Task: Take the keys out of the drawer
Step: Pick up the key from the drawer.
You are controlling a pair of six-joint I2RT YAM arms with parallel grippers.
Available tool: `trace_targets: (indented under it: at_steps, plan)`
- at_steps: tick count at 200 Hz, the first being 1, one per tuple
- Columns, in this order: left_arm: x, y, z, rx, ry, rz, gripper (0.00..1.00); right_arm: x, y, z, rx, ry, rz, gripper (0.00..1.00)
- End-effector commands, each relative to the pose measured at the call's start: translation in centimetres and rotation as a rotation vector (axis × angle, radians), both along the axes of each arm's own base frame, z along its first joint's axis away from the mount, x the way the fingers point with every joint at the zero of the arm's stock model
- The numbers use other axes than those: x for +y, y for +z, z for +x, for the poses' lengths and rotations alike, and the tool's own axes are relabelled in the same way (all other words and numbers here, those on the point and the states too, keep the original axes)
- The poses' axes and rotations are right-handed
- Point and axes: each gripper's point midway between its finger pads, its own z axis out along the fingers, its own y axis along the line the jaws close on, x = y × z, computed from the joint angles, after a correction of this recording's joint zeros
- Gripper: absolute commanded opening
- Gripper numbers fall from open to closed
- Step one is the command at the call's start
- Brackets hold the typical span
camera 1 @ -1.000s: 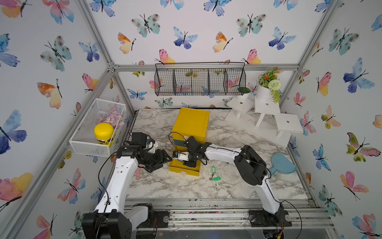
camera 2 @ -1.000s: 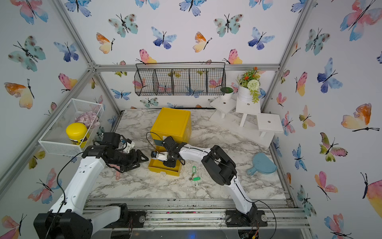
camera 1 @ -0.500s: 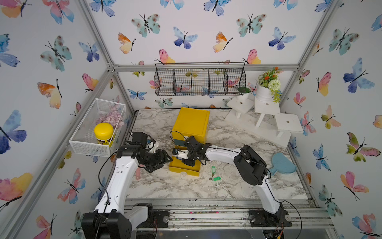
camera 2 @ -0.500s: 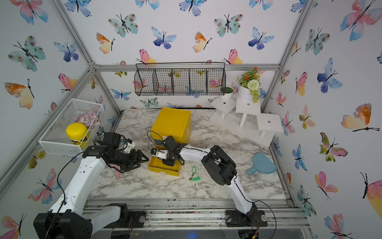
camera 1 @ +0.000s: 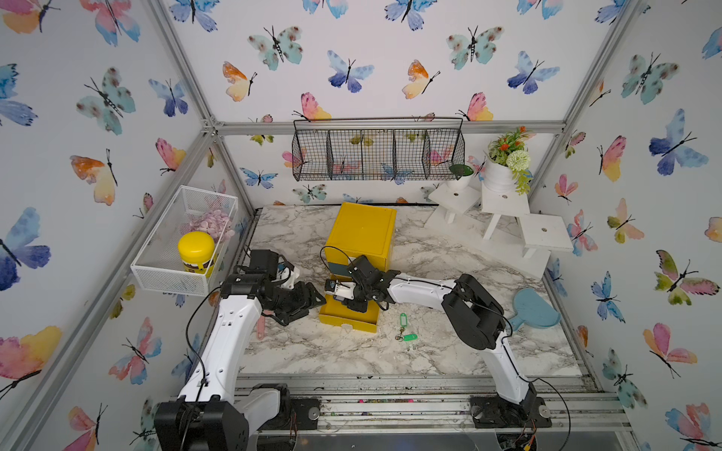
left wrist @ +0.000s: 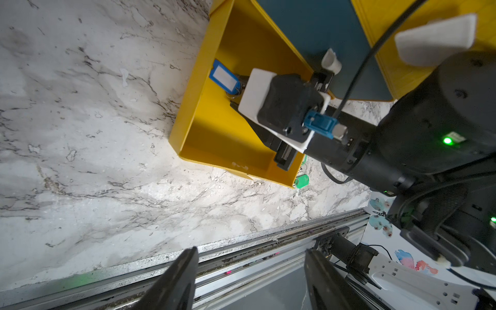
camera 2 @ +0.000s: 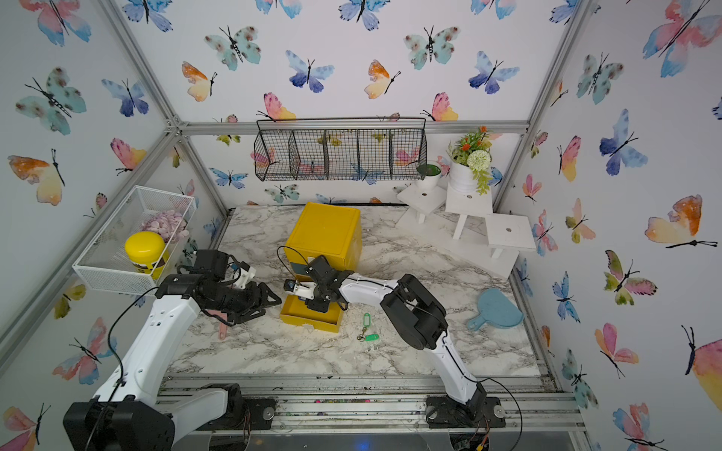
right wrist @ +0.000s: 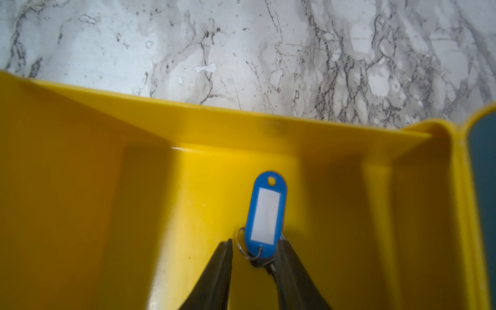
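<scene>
Once out on the white marble-patterned tabletop (camera 1: 351, 351), done: green oblong plastic-tagged keys on a ring (camera 1: 410, 336), at four o'clock of the pulled-out yellow plastic drawer (camera 1: 345, 324). Further in, by its nine o'clock wall: small blue plastic-tagged key on a wire ring (right wrist: 265, 212). Likely light, stiff, slippery; best pinched across ring and tag end. Straddling that: right gripper (right wrist: 255, 242), jaws partly apart, one finger (right wrist: 290, 268) touching the tag, unclamped. At nine o'clock outside: left gripper (left wrist: 251, 252), spread wide, empty.
</scene>
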Motion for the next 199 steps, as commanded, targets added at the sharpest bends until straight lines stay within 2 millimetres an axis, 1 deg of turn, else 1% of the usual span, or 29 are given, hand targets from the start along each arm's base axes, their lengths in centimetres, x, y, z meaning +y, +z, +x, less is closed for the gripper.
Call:
trace_targets:
  at_steps: [1,48,72,102,124,157,199]
  plan:
    - [-0.1,0.1,-0.2,-0.012,-0.02,0.003,0.68,0.6,-0.2,0.5,-0.003,0.022,0.02,0.34]
    - [-0.1,-0.1,-0.6,-0.002,-0.022,0.004,0.68,0.3,-0.8,0.0,0.01,0.036,0.012,0.28]
    - [-0.2,0.0,-0.6,-0.005,-0.026,0.004,0.68,0.3,-1.0,-0.1,0.017,0.035,0.012,0.22]
    - [-0.2,-0.1,-0.8,-0.002,-0.028,0.004,0.68,0.3,-1.1,0.2,0.008,0.019,0.01,0.21]
    - [-0.3,-0.1,-0.9,-0.002,-0.034,0.005,0.68,0.3,-1.0,0.1,0.008,0.024,0.014,0.16]
    - [-0.3,0.0,-0.7,-0.01,-0.035,0.009,0.68,0.0,0.4,-0.1,-0.008,0.022,0.037,0.12]
    - [-0.4,0.3,-0.6,-0.018,-0.032,0.01,0.68,0.2,3.7,0.0,-0.064,0.026,0.097,0.04]
